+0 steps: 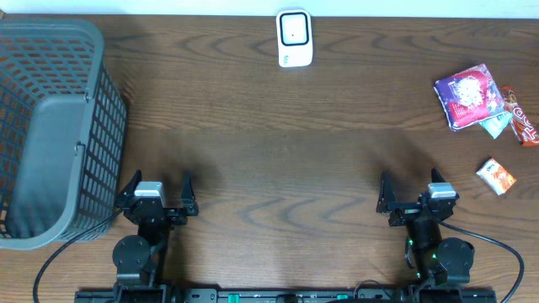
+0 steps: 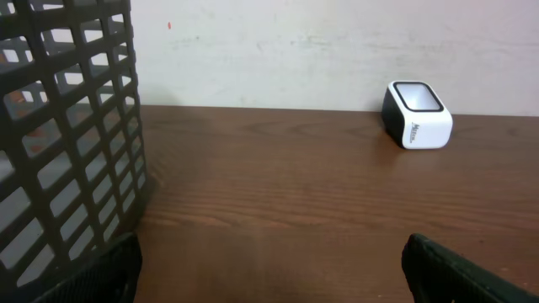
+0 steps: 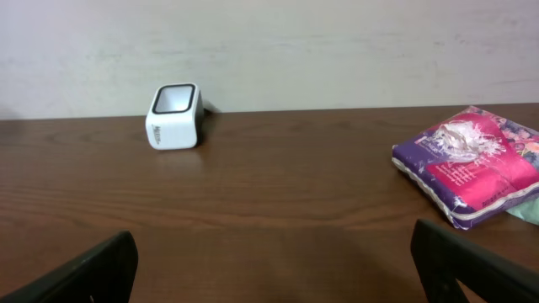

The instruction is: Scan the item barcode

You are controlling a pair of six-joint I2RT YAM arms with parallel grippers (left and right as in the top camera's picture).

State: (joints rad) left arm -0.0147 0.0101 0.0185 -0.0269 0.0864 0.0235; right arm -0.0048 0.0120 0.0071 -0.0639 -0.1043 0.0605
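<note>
A white barcode scanner (image 1: pixel 295 38) with a dark window stands at the table's far edge, also in the left wrist view as the scanner (image 2: pixel 416 114) and in the right wrist view as the scanner (image 3: pixel 174 116). A purple and pink snack bag (image 1: pixel 469 96) lies at the far right; the same bag (image 3: pixel 473 164) shows to the right wrist camera. Beside it are a green packet (image 1: pixel 496 126), a red bar (image 1: pixel 522 123) and a small orange packet (image 1: pixel 496 176). My left gripper (image 1: pixel 160 187) and right gripper (image 1: pixel 413 187) rest near the front edge, both open and empty.
A large grey mesh basket (image 1: pixel 52 126) fills the left side of the table, close to my left gripper; its wall (image 2: pixel 67 126) takes up the left of the left wrist view. A pale wall runs behind the table.
</note>
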